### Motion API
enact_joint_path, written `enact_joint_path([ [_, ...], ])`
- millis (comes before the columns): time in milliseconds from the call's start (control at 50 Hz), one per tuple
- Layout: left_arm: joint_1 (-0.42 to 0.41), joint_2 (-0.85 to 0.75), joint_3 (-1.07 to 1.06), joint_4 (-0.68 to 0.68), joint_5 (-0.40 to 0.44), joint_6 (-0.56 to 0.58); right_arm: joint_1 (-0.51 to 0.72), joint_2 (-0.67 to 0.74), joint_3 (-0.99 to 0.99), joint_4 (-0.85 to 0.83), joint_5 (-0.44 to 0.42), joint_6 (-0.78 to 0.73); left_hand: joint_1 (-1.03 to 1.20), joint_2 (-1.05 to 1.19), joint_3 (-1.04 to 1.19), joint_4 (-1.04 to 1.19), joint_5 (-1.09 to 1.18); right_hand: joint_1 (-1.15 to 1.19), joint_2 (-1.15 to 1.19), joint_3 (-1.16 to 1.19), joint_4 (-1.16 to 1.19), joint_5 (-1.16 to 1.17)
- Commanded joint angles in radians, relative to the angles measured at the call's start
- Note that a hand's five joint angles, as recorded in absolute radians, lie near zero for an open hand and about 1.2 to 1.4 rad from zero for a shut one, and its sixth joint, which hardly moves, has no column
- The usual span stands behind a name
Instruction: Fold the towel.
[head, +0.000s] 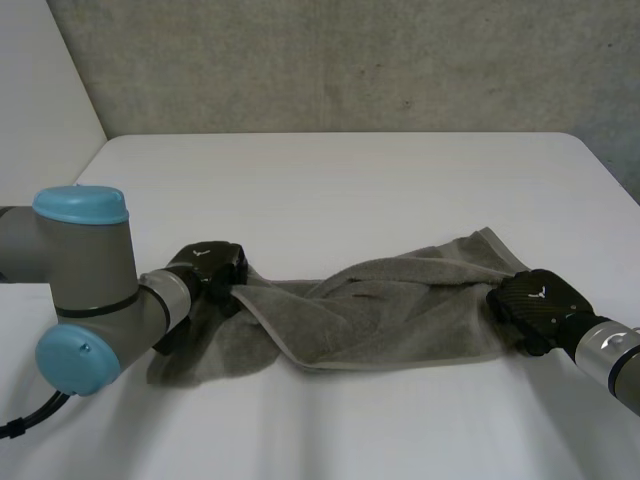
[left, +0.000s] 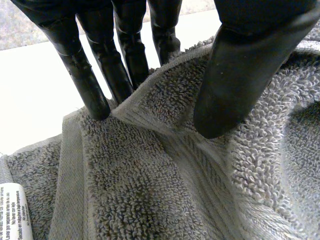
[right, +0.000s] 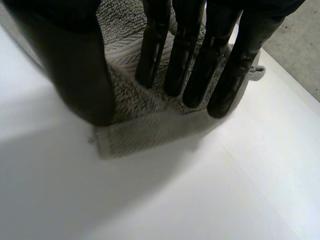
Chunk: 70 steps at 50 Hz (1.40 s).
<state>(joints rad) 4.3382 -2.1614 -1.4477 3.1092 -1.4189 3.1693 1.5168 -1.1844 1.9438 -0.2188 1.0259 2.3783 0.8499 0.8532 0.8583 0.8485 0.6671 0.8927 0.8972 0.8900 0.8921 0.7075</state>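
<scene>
A grey towel (head: 400, 310) lies rumpled across the front of the white table (head: 340, 180). My left hand (head: 210, 268) is at its left end. In the left wrist view the fingers (left: 90, 85) stand behind a raised ridge of the towel's (left: 150, 190) hem and the thumb (left: 235, 85) presses on its front, pinching it. My right hand (head: 535, 300) is on the towel's right end. In the right wrist view straight fingers (right: 195, 60) and the thumb (right: 80, 75) press a small hump of the towel's (right: 145, 130) corner between them.
A white care label (left: 15, 210) shows on the towel below the left hand. A grey wall (head: 340, 60) runs behind the table's far edge. Bare table surface lies beyond the towel and in front of it.
</scene>
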Motion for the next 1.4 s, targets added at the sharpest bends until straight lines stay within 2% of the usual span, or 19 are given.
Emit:
enact_joint_path([
  [20,0.000,0.002,-0.005,0.000,0.000,0.000,0.000,-0.004,0.000,-0.005,0.000,0.004,-0.017,-0.020,-0.025,-0.016,-0.009,0.225,0.220,0.228,0.225,0.236],
  [180,0.000,0.002,-0.005,0.000,0.000,0.000,0.000,-0.011,0.000,-0.004,0.000,0.006,-0.020,-0.023,-0.028,-0.018,-0.012,0.503,0.499,0.506,0.504,0.514],
  [380,0.001,0.011,-0.002,-0.001,0.000,0.001,0.017,-0.024,-0.009,0.007,0.005,0.035,0.021,0.018,0.013,0.023,0.029,0.504,0.499,0.506,0.504,0.514],
  [420,0.006,0.037,0.010,-0.004,-0.002,0.001,0.054,-0.088,-0.032,0.021,0.006,0.117,0.278,0.275,0.270,0.279,0.286,0.504,0.499,0.506,0.504,0.514],
  [440,0.006,0.037,0.010,-0.004,-0.002,0.001,0.054,-0.089,-0.032,0.021,0.006,0.118,0.280,0.276,0.271,0.281,0.288,0.504,0.499,0.506,0.504,0.514],
  [500,0.008,0.113,0.023,-0.004,0.000,0.001,0.083,-0.215,-0.097,0.070,0.006,0.228,0.545,0.542,0.537,0.546,0.553,0.504,0.499,0.506,0.504,0.514],
  [600,0.023,0.288,0.050,-0.015,-0.002,0.001,0.094,-0.400,-0.295,0.199,0.000,0.394,0.546,0.543,0.538,0.548,0.555,0.504,0.499,0.506,0.504,0.514],
  [640,0.026,0.351,0.063,-0.015,-0.003,0.001,0.083,-0.486,-0.475,0.327,-0.001,0.464,0.546,0.543,0.538,0.548,0.555,0.504,0.499,0.506,0.504,0.514],
  [700,0.032,0.469,0.098,-0.034,-0.002,0.001,0.080,-0.491,-0.574,0.404,-0.003,0.478,0.546,0.543,0.538,0.548,0.555,0.504,0.499,0.506,0.504,0.514],
  [800,0.046,0.594,0.234,-0.151,0.002,0.005,0.072,-0.359,-0.923,0.712,0.003,0.423,0.546,0.543,0.538,0.548,0.555,0.504,0.499,0.506,0.504,0.514],
  [920,0.084,0.584,0.320,-0.253,0.003,0.008,0.089,-0.184,-1.108,0.920,0.049,0.239,0.546,0.543,0.538,0.548,0.555,0.504,0.499,0.506,0.504,0.514],
  [960,0.118,0.511,0.342,-0.297,0.005,0.015,0.140,-0.062,-1.215,1.025,0.150,0.103,0.546,0.543,0.538,0.548,0.555,0.504,0.499,0.506,0.504,0.514],
  [980,0.118,0.511,0.342,-0.297,0.005,0.015,0.140,-0.061,-1.215,1.026,0.151,0.102,0.546,0.543,0.538,0.548,0.555,0.504,0.499,0.506,0.504,0.514],
  [1020,0.132,0.407,0.375,-0.323,0.003,0.029,0.225,0.052,-1.308,1.058,0.270,0.020,0.546,0.543,0.538,0.548,0.555,0.504,0.499,0.506,0.504,0.514],
  [1040,0.132,0.407,0.375,-0.324,0.003,0.029,0.226,0.052,-1.309,1.058,0.270,0.019,0.546,0.543,0.538,0.548,0.555,0.504,0.499,0.506,0.504,0.514],
  [1120,0.135,0.237,0.444,-0.345,-0.003,0.083,0.308,0.167,-1.408,0.966,0.384,0.010,0.546,0.543,0.538,0.548,0.555,0.504,0.499,0.506,0.504,0.514],
  [1240,0.132,0.061,0.558,-0.342,-0.011,0.136,0.417,0.270,-1.473,0.732,0.448,0.015,0.546,0.543,0.538,0.548,0.555,0.504,0.499,0.506,0.504,0.514],
  [1300,0.132,-0.038,0.678,-0.331,-0.014,0.152,0.442,0.296,-1.500,0.651,0.471,0.015,0.546,0.543,0.538,0.548,0.555,0.504,0.499,0.506,0.504,0.514],
  [1400,0.124,-0.179,1.030,-0.204,-0.103,0.104,0.482,0.387,-1.659,0.356,0.548,0.013,0.546,0.543,0.538,0.548,0.555,0.504,0.499,0.506,0.504,0.514],
])
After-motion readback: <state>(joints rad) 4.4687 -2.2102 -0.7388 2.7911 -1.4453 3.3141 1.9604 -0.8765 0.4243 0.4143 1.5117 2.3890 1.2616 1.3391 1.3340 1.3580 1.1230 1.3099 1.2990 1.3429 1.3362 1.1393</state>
